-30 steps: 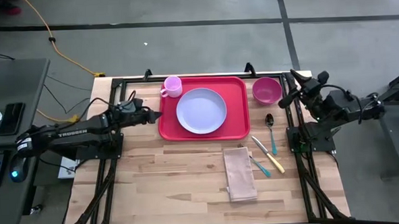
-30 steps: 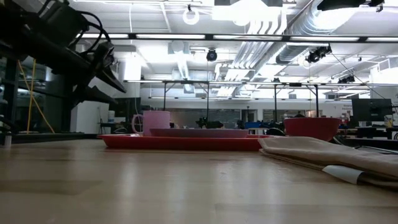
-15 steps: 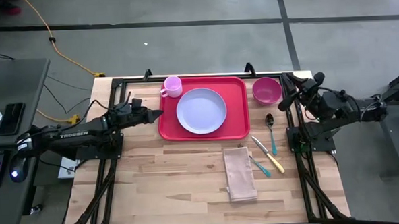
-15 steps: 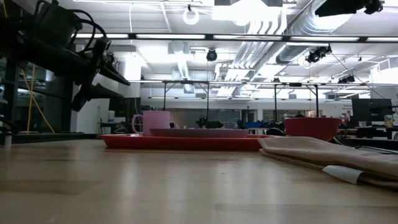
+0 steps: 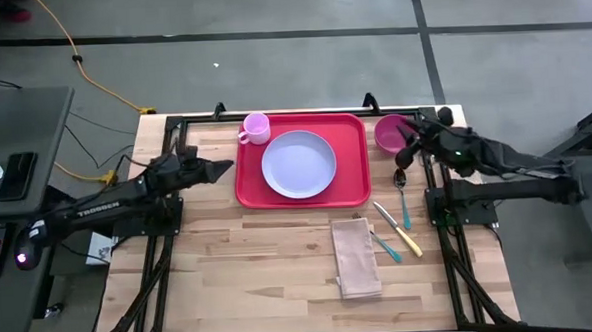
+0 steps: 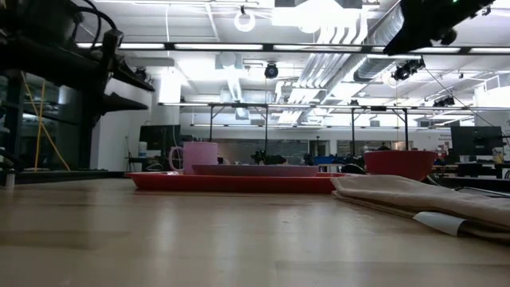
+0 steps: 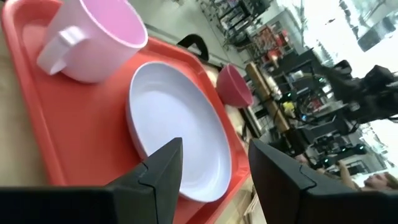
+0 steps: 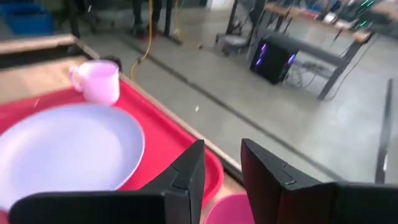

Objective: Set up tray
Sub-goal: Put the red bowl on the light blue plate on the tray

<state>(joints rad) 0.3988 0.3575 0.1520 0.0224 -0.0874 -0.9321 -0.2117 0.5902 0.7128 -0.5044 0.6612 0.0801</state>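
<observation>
The tray [image 5: 301, 161], red with a low rim, lies flat at the far edge of the worktop [image 5: 250, 268], about midway along it. A lavender plate [image 5: 298, 164] sits in its middle and a pink mug [image 5: 255, 128] stands upright in its far left corner. Just off the tray's right edge stands a magenta bowl [image 5: 393, 133], with a spoon [image 5: 401, 186] nearer the front, then a knife [image 5: 397, 228] and a teal-handled utensil [image 5: 387, 247] lying slanted, and a folded tan napkin [image 5: 355, 256] toward the front edge. The left gripper [image 5: 219, 168] hovers beside the tray's left edge, its fingers [image 7: 163, 168] spread apart with nothing between them. The right gripper [image 5: 403, 149] hangs over the bowl's right side, fingers [image 8: 188, 171] parted a little and empty. The worktop is pale wood planking framed in black bars. Beyond it lies a grey floor crossed by dark lines and an orange cable [image 5: 86, 65]; the level view shows a bright workshop with ceiling ducts [image 6: 351, 32] and benches.
</observation>
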